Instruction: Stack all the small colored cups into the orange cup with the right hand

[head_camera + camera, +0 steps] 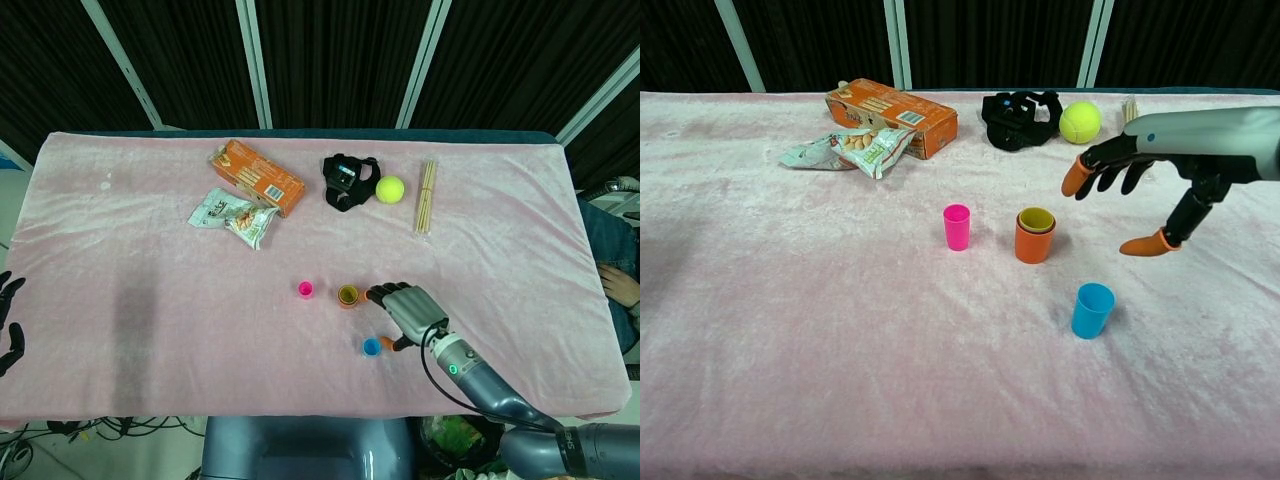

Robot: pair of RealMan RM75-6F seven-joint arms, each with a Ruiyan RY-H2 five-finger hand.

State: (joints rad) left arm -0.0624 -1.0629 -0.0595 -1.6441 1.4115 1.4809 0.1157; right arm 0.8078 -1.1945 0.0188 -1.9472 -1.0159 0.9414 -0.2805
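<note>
The orange cup (1035, 238) stands mid-table with a yellow cup (1036, 219) nested inside it; from above it shows as an orange ring (348, 295). A pink cup (957, 226) (306, 289) stands upright to its left. A blue cup (1092, 310) (372, 346) stands upright nearer the front edge. My right hand (1140, 170) (410, 310) hovers open to the right of the orange cup and above and behind the blue cup, fingers spread, holding nothing. My left hand (8, 315) shows only as dark fingers at the far left edge of the head view.
An orange snack box (892, 115), a foil snack bag (845, 148), a black strap device (1018, 106), a yellow tennis ball (1080, 121) and a bundle of wooden sticks (427, 196) lie along the back of the pink cloth (840, 330).
</note>
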